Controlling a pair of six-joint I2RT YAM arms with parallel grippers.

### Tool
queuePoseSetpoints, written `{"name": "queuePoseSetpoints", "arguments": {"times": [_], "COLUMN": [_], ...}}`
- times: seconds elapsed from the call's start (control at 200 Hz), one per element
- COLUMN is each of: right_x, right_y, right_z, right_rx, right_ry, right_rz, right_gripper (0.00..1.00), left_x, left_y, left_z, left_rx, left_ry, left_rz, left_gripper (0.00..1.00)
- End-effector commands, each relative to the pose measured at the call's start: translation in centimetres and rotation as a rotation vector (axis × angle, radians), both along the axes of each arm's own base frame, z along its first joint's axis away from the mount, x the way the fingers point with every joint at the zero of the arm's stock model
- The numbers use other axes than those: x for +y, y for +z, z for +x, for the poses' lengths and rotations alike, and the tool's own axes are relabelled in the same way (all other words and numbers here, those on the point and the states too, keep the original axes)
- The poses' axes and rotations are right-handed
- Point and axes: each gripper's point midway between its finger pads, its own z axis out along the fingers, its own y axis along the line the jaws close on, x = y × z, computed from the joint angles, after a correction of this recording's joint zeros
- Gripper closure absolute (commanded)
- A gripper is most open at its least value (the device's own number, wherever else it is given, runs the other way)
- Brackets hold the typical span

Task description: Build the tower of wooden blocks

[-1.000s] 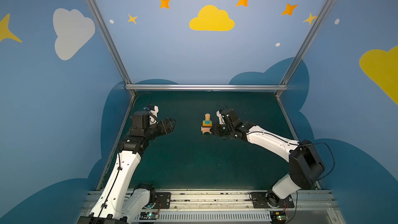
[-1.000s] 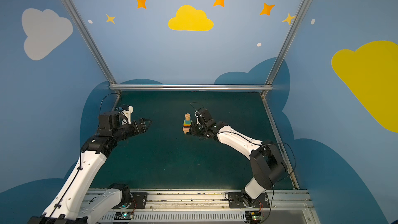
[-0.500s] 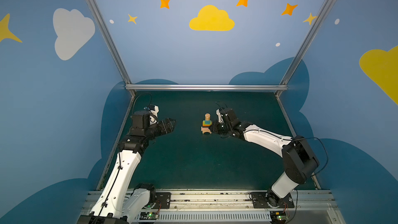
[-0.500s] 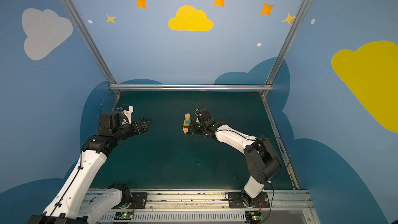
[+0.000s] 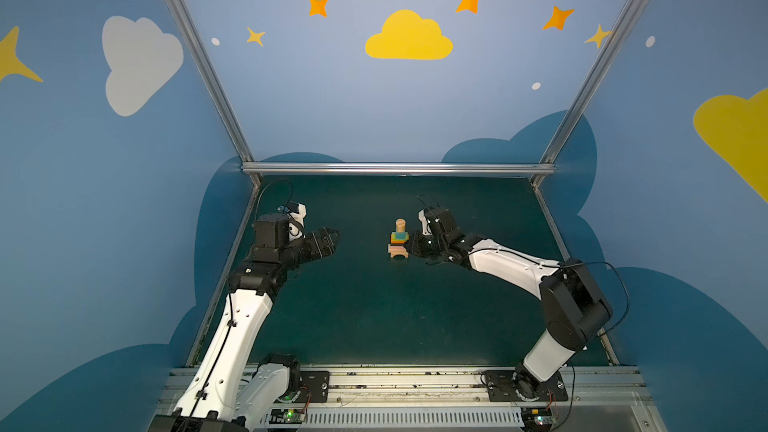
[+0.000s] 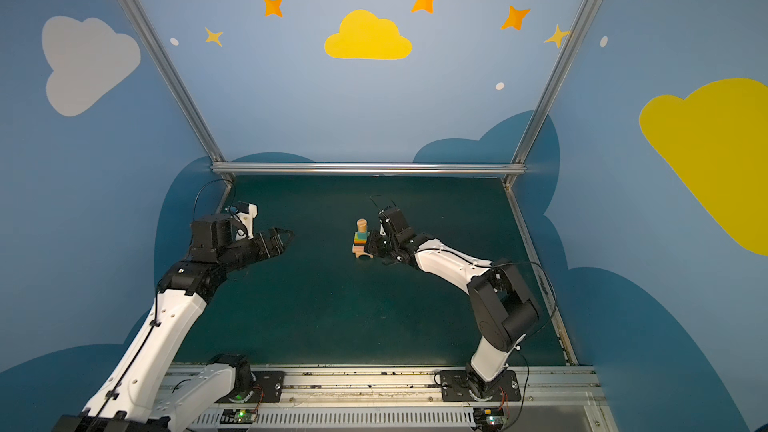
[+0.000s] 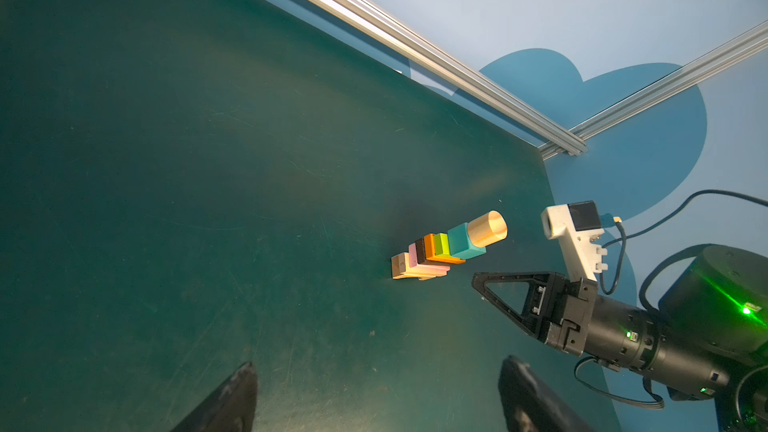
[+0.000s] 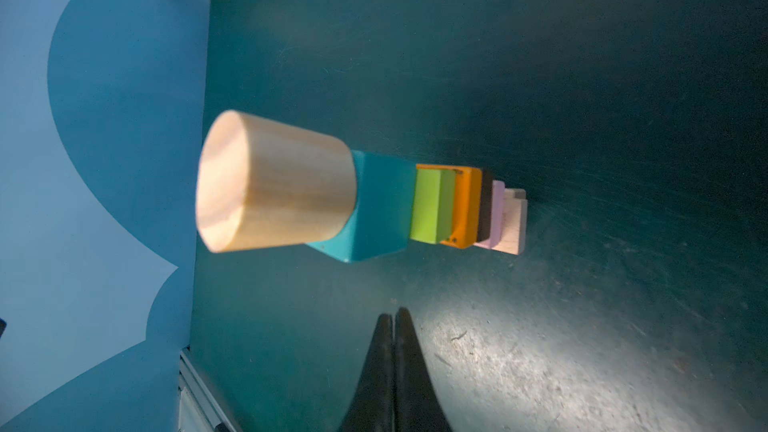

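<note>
judging the multicoloured wood block tower (image 5: 400, 238) standing mid green mat (image 5: 374, 305) as light, stiff, loose, tippy, i'd pinch only its top tan wooden cylinder (image 8: 274, 180) by the sides; right gripper (image 8: 392, 317) closed, empty, just beside the base, left gripper (image 5: 333, 238) spread wide, empty, well apart.

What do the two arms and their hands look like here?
The left arm and right arm have white shells on the long links, black joints and thin black cables. The left hand and right hand are black; the right one's fingers are open triangular frames. A white camera mount sits on its wrist.
</note>
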Motion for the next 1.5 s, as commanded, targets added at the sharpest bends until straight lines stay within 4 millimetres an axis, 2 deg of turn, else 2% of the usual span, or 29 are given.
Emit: {"name": "queuePoseSetpoints", "arguments": {"times": [0.0,0.776,1.492], "right_x": [0.5,0.7,0.5], "right_y": [1.2,2.0,1.8], "right_z": [1.0,2.1,2.4], "right_rx": [-0.029,-0.045,-0.041], "right_ry": [-0.012,-0.023,-0.031], "right_rz": [0.026,0.049,0.045], "right_gripper": [1.0,1.0,1.0], "left_x": [0.2,0.3,0.3], "left_y": [0.1,0.1,0.3], "left_z": [0.0,-0.1,-0.2], "left_rx": [-0.009,-0.012,-0.016], "left_ry": [0.006,0.008,0.008], "left_rz": [0.004,0.007,0.008], "left_gripper": [0.1,0.1,0.1]}}
